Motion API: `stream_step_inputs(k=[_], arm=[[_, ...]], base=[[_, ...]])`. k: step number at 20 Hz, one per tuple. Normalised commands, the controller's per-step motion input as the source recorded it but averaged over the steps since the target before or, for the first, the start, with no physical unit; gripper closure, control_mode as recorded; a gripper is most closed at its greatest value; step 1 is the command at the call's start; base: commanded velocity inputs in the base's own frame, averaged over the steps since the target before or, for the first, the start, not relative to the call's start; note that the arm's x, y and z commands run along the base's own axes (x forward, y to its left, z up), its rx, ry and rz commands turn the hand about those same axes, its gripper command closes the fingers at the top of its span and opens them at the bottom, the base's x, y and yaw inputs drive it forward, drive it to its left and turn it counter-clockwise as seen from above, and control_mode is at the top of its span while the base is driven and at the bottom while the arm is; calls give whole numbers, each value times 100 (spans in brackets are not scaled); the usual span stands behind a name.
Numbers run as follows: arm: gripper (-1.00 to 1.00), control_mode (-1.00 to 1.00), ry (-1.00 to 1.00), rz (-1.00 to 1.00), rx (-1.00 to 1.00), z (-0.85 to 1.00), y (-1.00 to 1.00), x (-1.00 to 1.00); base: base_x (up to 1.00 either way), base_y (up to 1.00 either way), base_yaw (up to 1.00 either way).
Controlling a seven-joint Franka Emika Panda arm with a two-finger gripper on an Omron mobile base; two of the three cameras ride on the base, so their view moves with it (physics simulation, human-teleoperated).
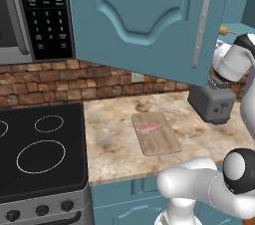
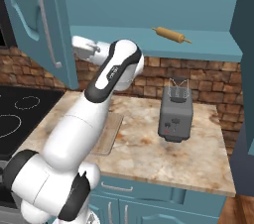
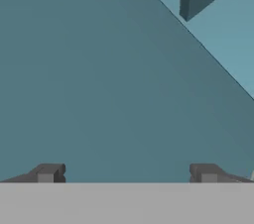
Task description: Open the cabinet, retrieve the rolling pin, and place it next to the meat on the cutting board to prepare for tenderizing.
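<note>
Hand view: the two dark fingers (image 3: 47,172) stand wide apart at the bottom edge, with nothing between them; flat teal cabinet surface lies ahead, and which panel it is cannot be told. Below the tips is the gripper (image 3: 127,174).

Nearest in the base views, the white arm rises from the base and reaches up and left behind the open cabinet door (image 2: 34,20), so the hand is largely hidden there. The arm also covers most of the cutting board in the right base view.

On the mottled beige stone-pattern counter (image 1: 114,139), the cutting board (image 1: 156,133) is a light-brown rectangle with rounded corners and visible grain. The meat (image 1: 149,128), flat and pinkish-red with pale streaks, lies on the board's far half. A dark grey toaster (image 2: 175,110) stands to the right of the board, apart from it. A black glass cooktop (image 1: 35,149) adjoins the counter on the left.

Farther back, a brick-pattern wall runs behind the counter. Above it, the cabinet (image 2: 149,0) stands open; the rolling pin (image 2: 171,34), a slim tan cylinder, lies on its teal shelf (image 2: 198,49). A microwave (image 1: 35,15) is cut off at upper left.
</note>
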Motion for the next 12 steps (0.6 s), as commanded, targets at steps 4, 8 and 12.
stream_step_inputs(k=[4, 8, 12], arm=[[-100, -100, -25, 14, -11, 0, 83, -100], [-100, -100, -17, 12, -12, 0, 97, -82], [-100, -100, -5, 9, -9, 0, 100, -43]], base=[[0, 0, 0], [0, 0, 0], [0, 0, 0]])
